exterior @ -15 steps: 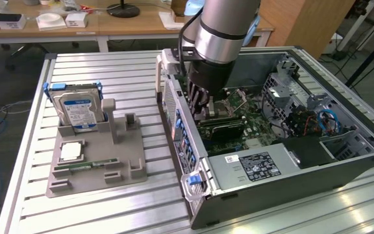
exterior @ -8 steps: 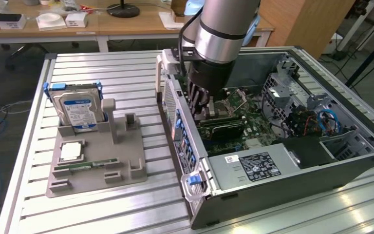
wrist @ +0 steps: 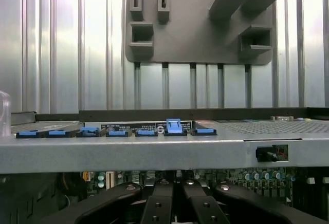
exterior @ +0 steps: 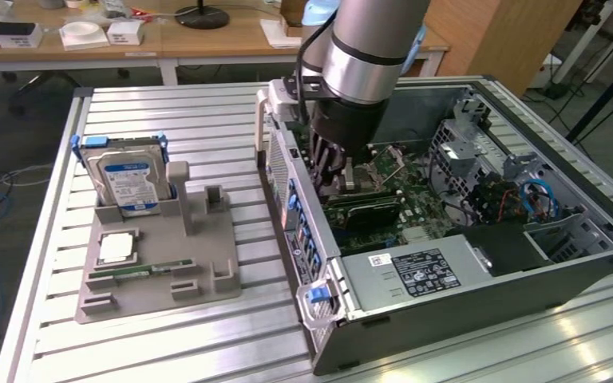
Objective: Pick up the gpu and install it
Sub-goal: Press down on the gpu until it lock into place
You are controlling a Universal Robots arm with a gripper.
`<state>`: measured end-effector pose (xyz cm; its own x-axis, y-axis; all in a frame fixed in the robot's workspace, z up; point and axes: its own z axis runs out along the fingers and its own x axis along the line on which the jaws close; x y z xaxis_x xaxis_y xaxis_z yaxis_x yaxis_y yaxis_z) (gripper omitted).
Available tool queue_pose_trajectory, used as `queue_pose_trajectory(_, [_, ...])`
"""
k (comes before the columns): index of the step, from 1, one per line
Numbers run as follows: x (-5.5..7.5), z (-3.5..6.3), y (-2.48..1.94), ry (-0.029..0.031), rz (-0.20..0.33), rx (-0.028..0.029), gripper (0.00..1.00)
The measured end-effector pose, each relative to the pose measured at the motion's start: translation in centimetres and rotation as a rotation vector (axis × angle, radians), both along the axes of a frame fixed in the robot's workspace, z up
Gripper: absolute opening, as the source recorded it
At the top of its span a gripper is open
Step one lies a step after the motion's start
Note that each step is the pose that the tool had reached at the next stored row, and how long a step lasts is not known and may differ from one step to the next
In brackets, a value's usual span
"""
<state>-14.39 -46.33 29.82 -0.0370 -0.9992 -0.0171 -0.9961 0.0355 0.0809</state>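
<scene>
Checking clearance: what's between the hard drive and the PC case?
Exterior view: between hard drive and PC case stand the gray holder's upright posts, then a bare strip of slatted table.

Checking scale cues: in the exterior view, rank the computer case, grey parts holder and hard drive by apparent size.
1. computer case
2. grey parts holder
3. hard drive

The arm (exterior: 365, 56) reaches into the open case (exterior: 562, 263) over the motherboard (exterior: 392, 171) — metal cage (exterior: 477, 159) stands across the board from it.
</scene>
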Motion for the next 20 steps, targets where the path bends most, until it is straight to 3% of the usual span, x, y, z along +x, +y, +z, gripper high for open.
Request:
queue_pose_trajectory(6, [0.6,0.02,-0.01,-0.003,0.004,0.0151,0.11])
queue_pose_trajectory(14, [1.2,0.03,-0.01,-0.01,0.01,0.0262,0.11])
queue_pose_trajectory(20, [1.8,0.04,-0.01,-0.0231,0.017,0.0317,0.11])
